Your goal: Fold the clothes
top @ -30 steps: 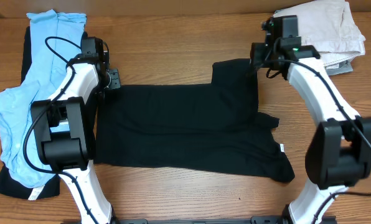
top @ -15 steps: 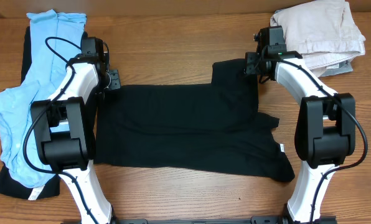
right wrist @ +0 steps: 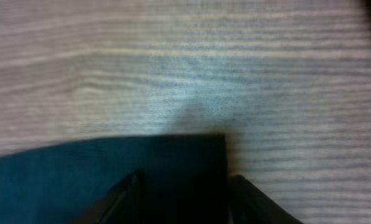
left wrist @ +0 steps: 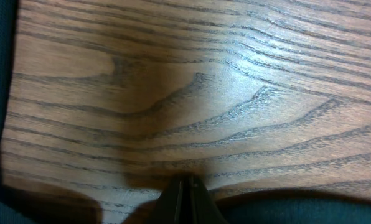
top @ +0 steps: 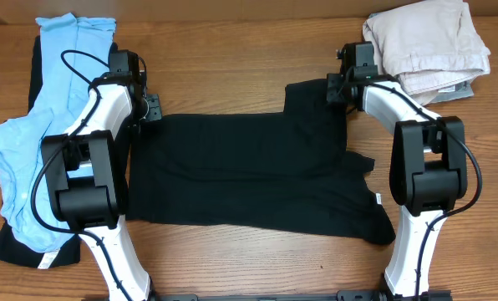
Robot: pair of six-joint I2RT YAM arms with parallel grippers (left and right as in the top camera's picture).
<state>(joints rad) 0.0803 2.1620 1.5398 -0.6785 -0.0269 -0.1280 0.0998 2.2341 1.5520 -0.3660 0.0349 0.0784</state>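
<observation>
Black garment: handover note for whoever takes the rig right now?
Left hand: shut, apparently pinching the far-left corner of the black garment.
Right hand: open, straddling the far-right corner, not yet closed.
The garment lies flat mid-table. Blue clothes are heaped at the left, and a beige pile sits at the far right.
Done: near side of the black one folded in.
Left: close the right hand, fold it, then do the blue ones.
</observation>
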